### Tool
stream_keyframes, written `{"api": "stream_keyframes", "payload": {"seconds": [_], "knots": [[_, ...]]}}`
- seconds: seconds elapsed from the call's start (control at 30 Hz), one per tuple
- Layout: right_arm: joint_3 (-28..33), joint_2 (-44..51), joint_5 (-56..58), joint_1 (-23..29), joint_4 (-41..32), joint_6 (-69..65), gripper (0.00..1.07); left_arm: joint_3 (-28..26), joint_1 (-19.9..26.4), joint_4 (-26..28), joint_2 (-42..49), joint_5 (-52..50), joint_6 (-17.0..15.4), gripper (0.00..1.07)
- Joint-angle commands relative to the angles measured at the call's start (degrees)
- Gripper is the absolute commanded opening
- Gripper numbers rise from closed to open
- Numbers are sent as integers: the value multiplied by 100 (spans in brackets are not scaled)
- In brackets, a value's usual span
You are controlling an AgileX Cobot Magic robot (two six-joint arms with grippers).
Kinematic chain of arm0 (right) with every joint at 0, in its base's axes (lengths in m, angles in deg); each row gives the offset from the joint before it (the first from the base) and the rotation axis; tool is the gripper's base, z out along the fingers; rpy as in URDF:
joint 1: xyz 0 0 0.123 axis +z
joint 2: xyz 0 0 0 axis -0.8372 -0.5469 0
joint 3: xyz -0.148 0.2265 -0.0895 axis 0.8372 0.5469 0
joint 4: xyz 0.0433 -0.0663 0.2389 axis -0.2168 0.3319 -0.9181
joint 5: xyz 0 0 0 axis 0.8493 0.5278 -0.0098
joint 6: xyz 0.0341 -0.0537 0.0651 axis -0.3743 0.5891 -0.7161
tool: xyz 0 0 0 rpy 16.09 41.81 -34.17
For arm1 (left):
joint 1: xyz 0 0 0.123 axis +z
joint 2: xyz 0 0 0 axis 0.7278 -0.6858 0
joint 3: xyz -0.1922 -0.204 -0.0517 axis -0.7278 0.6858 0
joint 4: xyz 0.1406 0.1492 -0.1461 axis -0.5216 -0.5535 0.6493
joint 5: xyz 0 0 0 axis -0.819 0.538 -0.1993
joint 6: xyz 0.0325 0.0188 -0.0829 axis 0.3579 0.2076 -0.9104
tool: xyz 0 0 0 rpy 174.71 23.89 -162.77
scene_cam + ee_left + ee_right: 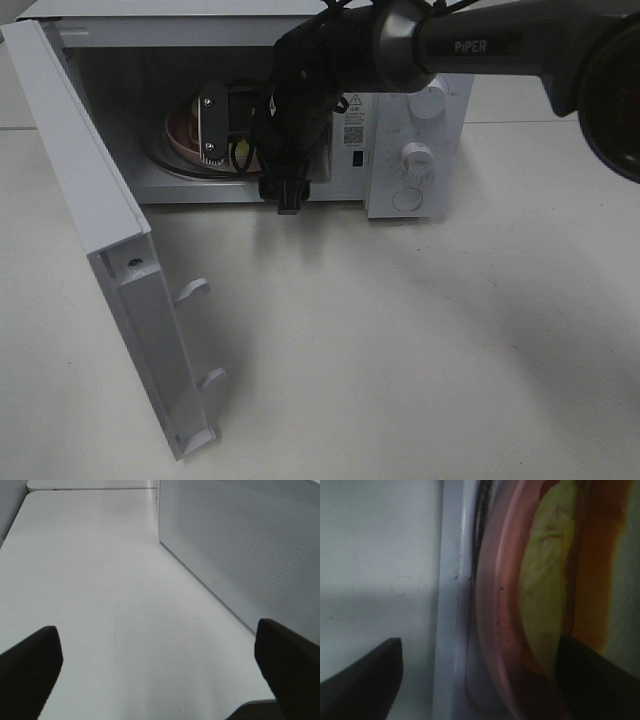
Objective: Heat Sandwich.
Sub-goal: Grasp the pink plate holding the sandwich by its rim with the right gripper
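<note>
Carefully clear wide-open right gripper (477,647) from round pink plate (495,605) inside white microwave (440,170), else risk snagging rim, spilling yellow-green-filled sandwich (545,570); mind wide-open left gripper (156,627) outside.

My left gripper (157,640) and right gripper (477,645) are both matt black. My right arm (480,45) is black with a grey collar and white lettering. The microwave (440,120) is white all over, knobs (417,155) included, with a black-and-white printed label (355,125) on its front. Its door (90,200) is white too. A white panel (240,545) carries a fine grid of tiny dots. The table (400,350) is a plain pale off-white. The plate (495,605) is pink with small dark specks, and the sandwich (545,580) shows a yellow-green filling, an orange-tan crust and white bread.
</note>
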Motion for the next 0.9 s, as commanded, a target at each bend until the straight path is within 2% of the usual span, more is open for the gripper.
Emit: {"api": "stream_keyframes", "payload": {"seconds": [0.03,0.47,0.7,0.83,0.87,0.9], "knots": [[-223,-92,-17,-40,74,-120,79,11,11,11,29,-80,11,100],[-619,-413,-29,-40,97,-241,77,11,11,11,29,-80,11,100],[-619,-493,-63,-40,97,-430,75,11,11,11,29,-80,11,100],[-619,-493,-126,-40,103,-476,62,11,11,11,29,-80,11,100],[-619,-493,-138,-40,103,-481,45,11,11,11,29,-80,11,100],[-619,-493,-138,-40,103,-487,34,11,11,11,29,-80,11,100]]}}
